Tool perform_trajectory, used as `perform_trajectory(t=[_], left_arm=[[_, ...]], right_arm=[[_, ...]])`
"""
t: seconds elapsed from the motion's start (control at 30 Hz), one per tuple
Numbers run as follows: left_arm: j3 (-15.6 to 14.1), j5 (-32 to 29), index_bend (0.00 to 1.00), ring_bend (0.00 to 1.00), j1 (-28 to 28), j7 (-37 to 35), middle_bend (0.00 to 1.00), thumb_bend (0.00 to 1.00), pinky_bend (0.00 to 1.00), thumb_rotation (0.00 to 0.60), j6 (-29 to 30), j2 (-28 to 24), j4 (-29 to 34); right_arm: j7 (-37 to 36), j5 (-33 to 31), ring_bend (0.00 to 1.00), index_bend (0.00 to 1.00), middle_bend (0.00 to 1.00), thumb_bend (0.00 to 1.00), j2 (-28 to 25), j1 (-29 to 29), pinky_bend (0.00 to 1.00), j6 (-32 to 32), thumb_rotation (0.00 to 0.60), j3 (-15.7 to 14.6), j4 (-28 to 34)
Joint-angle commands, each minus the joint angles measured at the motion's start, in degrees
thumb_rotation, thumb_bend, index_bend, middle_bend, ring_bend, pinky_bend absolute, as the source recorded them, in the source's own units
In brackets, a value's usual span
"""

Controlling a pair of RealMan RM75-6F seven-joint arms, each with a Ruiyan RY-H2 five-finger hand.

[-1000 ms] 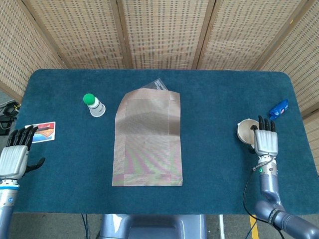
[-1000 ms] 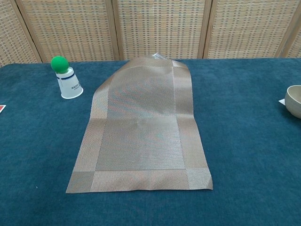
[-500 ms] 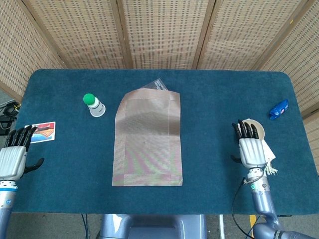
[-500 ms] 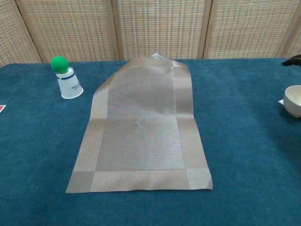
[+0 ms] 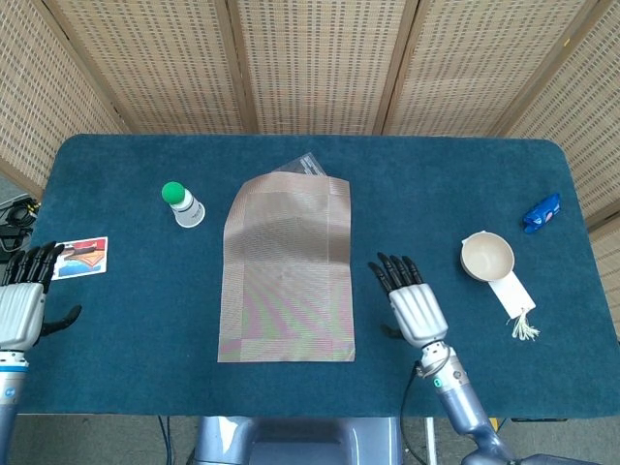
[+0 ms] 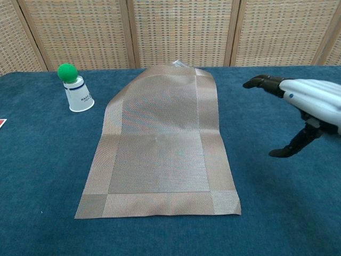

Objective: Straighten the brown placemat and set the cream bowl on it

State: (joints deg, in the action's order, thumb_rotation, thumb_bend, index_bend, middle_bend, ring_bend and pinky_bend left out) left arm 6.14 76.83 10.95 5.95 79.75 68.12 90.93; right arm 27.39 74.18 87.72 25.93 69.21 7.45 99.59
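The brown placemat (image 5: pixel 287 273) (image 6: pixel 161 143) lies in the middle of the table, with its far end folded or raised over something. The cream bowl (image 5: pixel 486 258) stands on the table at the right, seen only in the head view. My right hand (image 5: pixel 415 306) (image 6: pixel 305 106) hovers open between the mat's right edge and the bowl, fingers spread and pointing away, touching neither. My left hand (image 5: pixel 23 300) is open at the table's left edge, near a card.
An upturned white cup with a green ball on top (image 5: pixel 182 204) (image 6: pixel 75 88) stands left of the mat. A picture card (image 5: pixel 82 258) lies at far left. A white tag with a tassel (image 5: pixel 511 298) lies by the bowl. A blue object (image 5: pixel 542 212) sits far right.
My right hand has moved left from over the bowl to a spot beside the mat's right edge, uncovering the bowl. The left hand has barely shifted.
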Motion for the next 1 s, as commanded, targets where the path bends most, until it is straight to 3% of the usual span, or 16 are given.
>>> perform_trajectory(t=[0.03, 1.0], left_arm=[[0.3, -0.5, 0.00, 0.00, 0.0, -0.8, 0.00, 0.25, 0.00, 0.600, -0.3, -0.2, -0.2], [0.9, -0.4, 0.00, 0.00, -0.1, -1.8, 0.00, 0.25, 0.00, 0.600, 0.0, -0.9, 0.3]], right_arm=[[-0.4, -0.7, 0.00, 0.03, 0.00, 0.00, 2.0, 0.9, 0.00, -1.7, 0.600, -0.8, -0.5], [-10.9, 3.4, 0.00, 0.05, 0.00, 0.00, 6.2, -3.7, 0.00, -1.6, 0.600, -8.3, -6.3]])
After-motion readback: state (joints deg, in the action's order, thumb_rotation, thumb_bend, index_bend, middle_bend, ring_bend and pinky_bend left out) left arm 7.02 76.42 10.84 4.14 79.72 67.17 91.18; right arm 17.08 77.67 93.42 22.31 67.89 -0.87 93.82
